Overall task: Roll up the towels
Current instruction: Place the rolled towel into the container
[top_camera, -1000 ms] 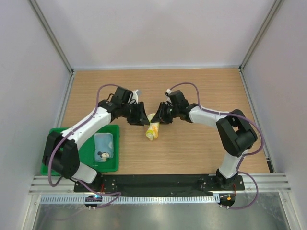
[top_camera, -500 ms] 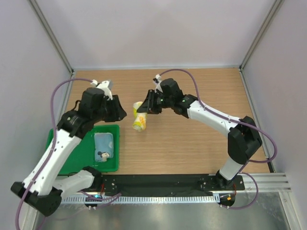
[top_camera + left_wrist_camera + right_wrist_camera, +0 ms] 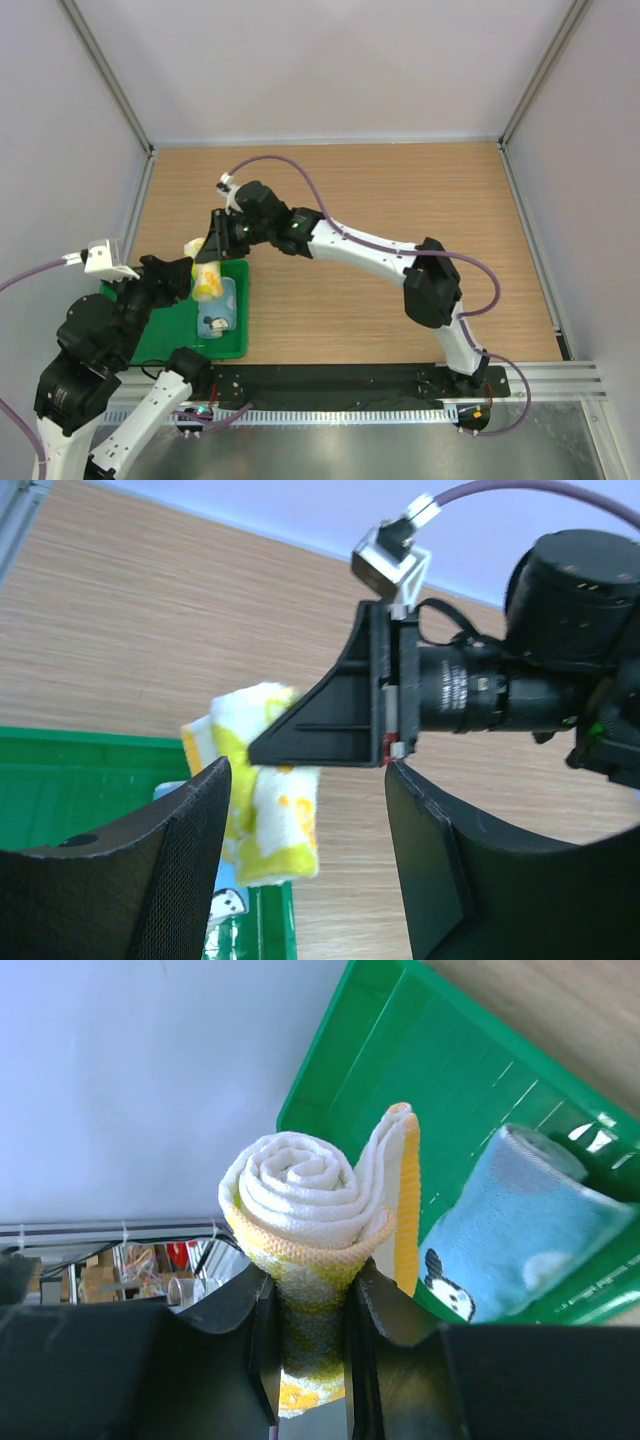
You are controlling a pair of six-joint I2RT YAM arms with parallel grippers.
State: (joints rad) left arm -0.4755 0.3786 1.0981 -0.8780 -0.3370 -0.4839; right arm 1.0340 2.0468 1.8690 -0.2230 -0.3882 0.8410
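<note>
**A:** What has the right tool (image 3: 310,1305) got?

**B:** Its jaws are clamped on the yellow towel (image 3: 300,1185), which is rolled, spiral end toward the wrist camera. It hangs over the tray (image 3: 400,1050). I'd judge that's so it can be set down beside the blue towel (image 3: 510,1220), which lies rolled in the tray at the right of the wrist view.

**A:** And the left tool (image 3: 305,780)?

**B:** Its fingers are spread wide with nothing between them. It sits near the yellow roll, toward the lower left of the top view.

**A:** What room is there?

**B:** Bare tray floor shows up and left of the blue roll in the wrist view, bounded by the raised rim. The left tool crowds that side, I think. Backing out rightward over the tabletop (image 3: 400,200) looks freer.
</note>
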